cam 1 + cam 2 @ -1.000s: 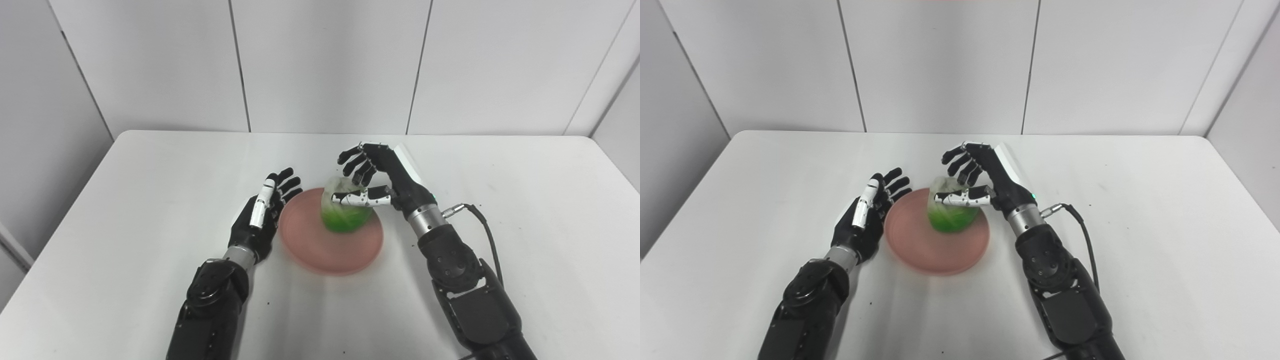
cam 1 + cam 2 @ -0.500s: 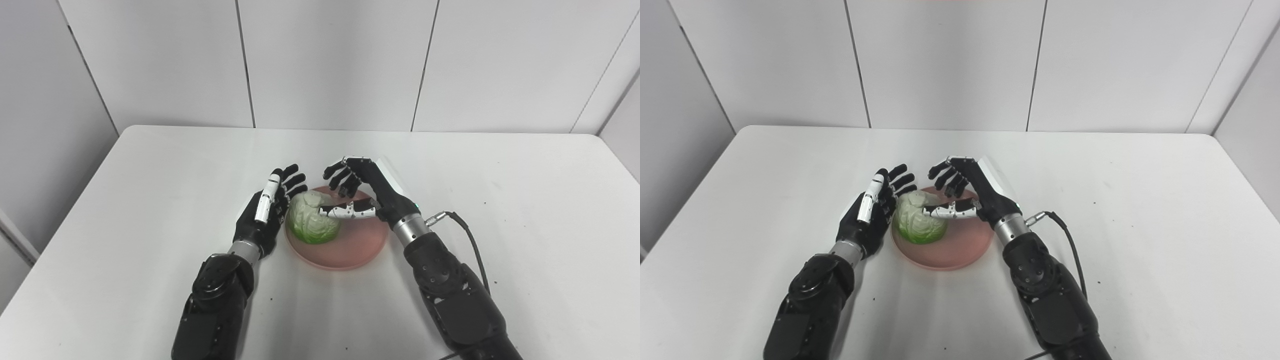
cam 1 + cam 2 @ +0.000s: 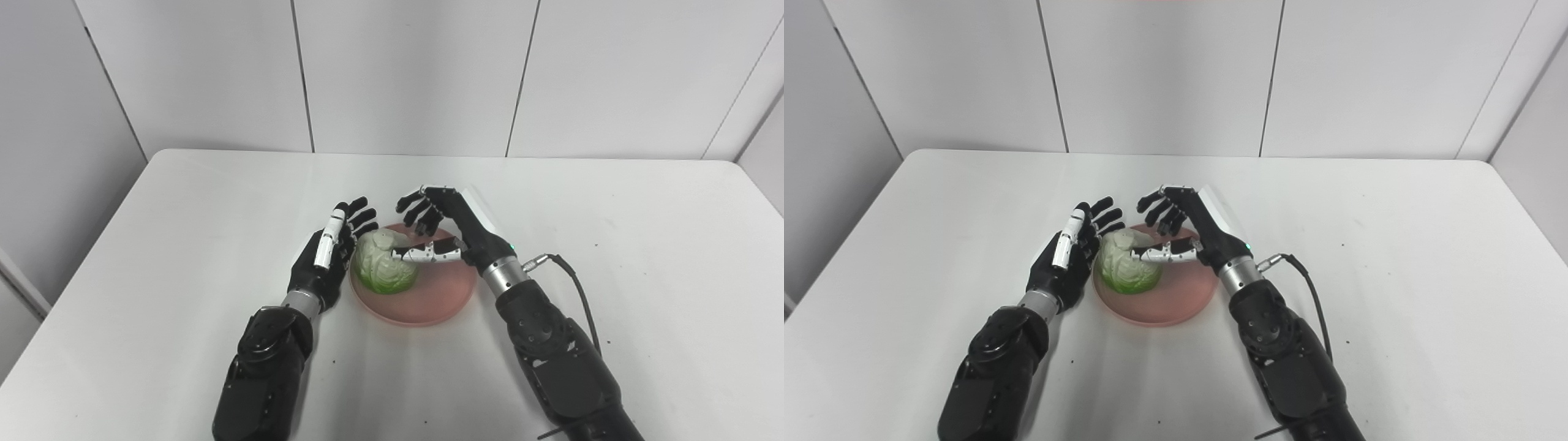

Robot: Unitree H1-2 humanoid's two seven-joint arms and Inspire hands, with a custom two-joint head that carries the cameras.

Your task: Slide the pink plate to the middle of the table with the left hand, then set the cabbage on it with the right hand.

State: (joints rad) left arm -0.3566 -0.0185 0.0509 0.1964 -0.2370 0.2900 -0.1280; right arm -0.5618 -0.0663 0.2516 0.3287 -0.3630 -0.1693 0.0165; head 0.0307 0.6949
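cabbage (image 3: 384, 269) on plate (image 3: 442, 296) | looks light, round, rolly: cup sides | right hand (image 3: 445, 228) splayed, thumb touching | left hand (image 3: 327, 258) apart, empty

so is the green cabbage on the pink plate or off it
On it: the green cabbage sits on the round pink plate's left part, the open right hand beside it.
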